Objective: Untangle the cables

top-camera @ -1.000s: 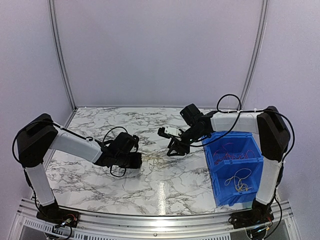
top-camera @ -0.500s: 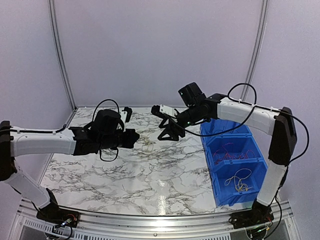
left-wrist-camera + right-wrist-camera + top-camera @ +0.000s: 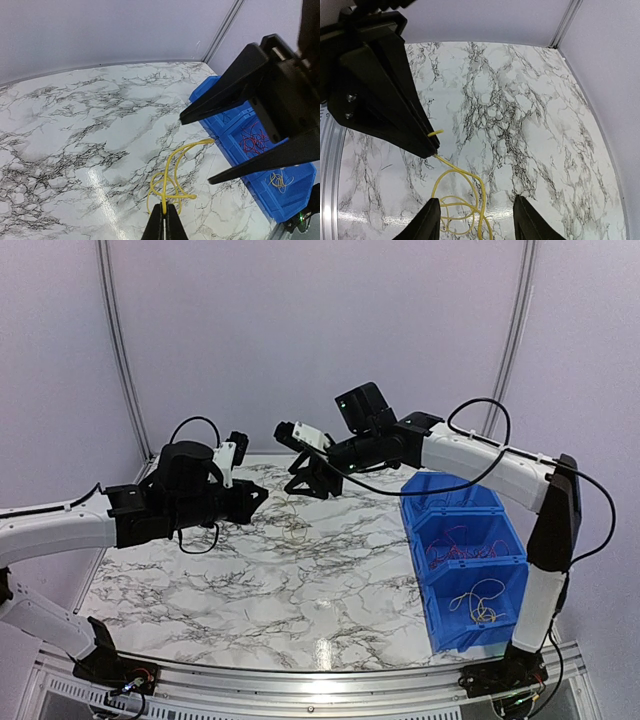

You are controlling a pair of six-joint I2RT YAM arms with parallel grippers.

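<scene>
A thin yellow cable (image 3: pixel 172 182) hangs in loose loops from my left gripper (image 3: pixel 165 220), which is shut on one strand. In the top view the left gripper (image 3: pixel 260 493) holds the cable (image 3: pixel 290 520) above the marble table (image 3: pixel 200 580). My right gripper (image 3: pixel 302 488) is open and empty just right of it. In the left wrist view the right gripper (image 3: pixel 196 150) has its fingers spread around the cable's free end. In the right wrist view the loops (image 3: pixel 462 200) hang between my open right gripper's (image 3: pixel 475 199) fingers. No blue-purple or dark grey cable shows.
A blue bin (image 3: pixel 500 570) with compartments stands at the table's right. It holds red cables (image 3: pixel 455 545) and pale yellow cables (image 3: pixel 478 602). The bin (image 3: pixel 235 127) also shows in the left wrist view. Purple walls close the back and sides.
Both arms have risen above the table, the right one also moving left. The left gripper has carried the yellow cable up, and the right gripper has closed in on it.
</scene>
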